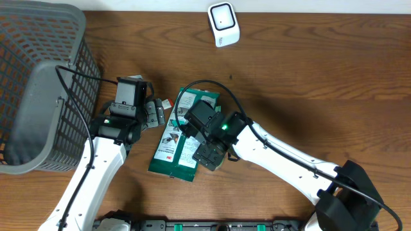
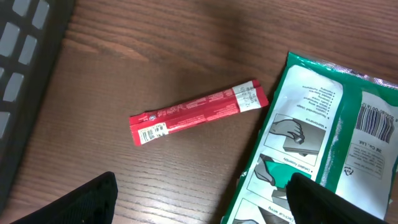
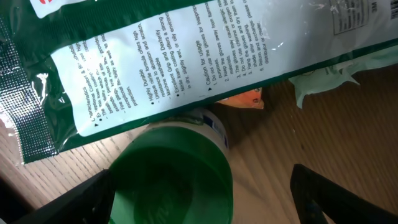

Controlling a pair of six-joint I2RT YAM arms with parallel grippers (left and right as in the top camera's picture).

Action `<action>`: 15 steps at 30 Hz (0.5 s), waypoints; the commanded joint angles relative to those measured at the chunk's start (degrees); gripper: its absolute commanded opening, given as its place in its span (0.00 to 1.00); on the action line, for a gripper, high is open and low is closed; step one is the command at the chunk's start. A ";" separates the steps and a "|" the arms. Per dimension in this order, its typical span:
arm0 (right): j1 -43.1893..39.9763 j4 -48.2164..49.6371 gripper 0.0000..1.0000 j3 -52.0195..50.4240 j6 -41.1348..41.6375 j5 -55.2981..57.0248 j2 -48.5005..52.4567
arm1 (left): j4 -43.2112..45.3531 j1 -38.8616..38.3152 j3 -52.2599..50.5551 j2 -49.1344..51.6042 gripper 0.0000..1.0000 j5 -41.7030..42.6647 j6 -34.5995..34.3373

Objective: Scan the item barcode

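Note:
A white barcode scanner [image 1: 223, 24] stands at the table's far edge. A flat green package [image 1: 182, 136] lies mid-table, and its barcode [image 2: 375, 120] faces up. Beside it lies a red stick packet [image 2: 196, 111] with a small barcode at its left end. My left gripper [image 2: 202, 206] hovers open above the wood between packet and package, holding nothing. My right gripper [image 3: 202, 199] is open around a green-lidded tub [image 3: 171, 180] that is partly tucked under the package [image 3: 186, 56]. The lid sits close to the left finger [image 3: 68, 202], with a wide gap to the right one.
A large grey mesh basket [image 1: 38, 90] fills the left side, and its wall [image 2: 18, 74] is near the red packet. An orange wrapper [image 3: 245, 99] and a pale green scrap [image 3: 323, 78] poke out from under the package. Bare wood lies to the right.

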 commanded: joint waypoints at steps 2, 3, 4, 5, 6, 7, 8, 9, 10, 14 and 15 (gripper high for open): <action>0.13 -0.07 0.87 -0.11 -1.05 4.79 1.77 | 0.04 0.26 1.09 0.24 0.88 -0.15 -0.33; 0.04 0.17 0.87 -0.09 -1.05 5.27 1.77 | 0.02 0.26 1.09 0.24 0.88 -0.15 -0.31; -0.09 0.35 0.87 0.00 -1.05 5.73 1.75 | 0.04 0.26 1.09 0.24 0.88 -0.15 -0.33; -0.24 0.44 0.87 0.33 -1.05 5.92 1.64 | 0.02 0.26 1.09 0.24 0.88 -0.15 -0.33; -0.42 0.44 0.87 0.76 -1.05 5.90 1.64 | 0.02 0.26 1.09 0.24 0.88 -0.15 -0.33; -0.52 0.37 0.87 1.51 -1.05 5.81 1.62 | 0.02 0.26 1.09 0.24 0.88 -0.15 -0.33; -0.57 0.11 0.87 2.29 -1.05 5.81 1.57 | 0.02 0.26 1.09 0.24 0.88 -0.15 -0.33; -0.55 -0.15 0.88 2.99 -1.05 5.84 1.55 | 0.02 0.26 1.09 0.24 0.88 -0.15 -0.33; -0.55 -0.50 0.88 3.76 -1.05 5.81 1.53 | 0.02 0.26 1.09 0.24 0.88 -0.15 -0.31; -0.50 -1.31 0.90 5.81 -1.07 3.15 1.49 | 0.02 0.26 1.09 0.22 0.88 -0.15 -0.33; -0.50 -1.29 0.91 5.79 -1.07 1.95 1.49 | 0.02 0.26 1.09 0.24 0.88 -0.15 -0.33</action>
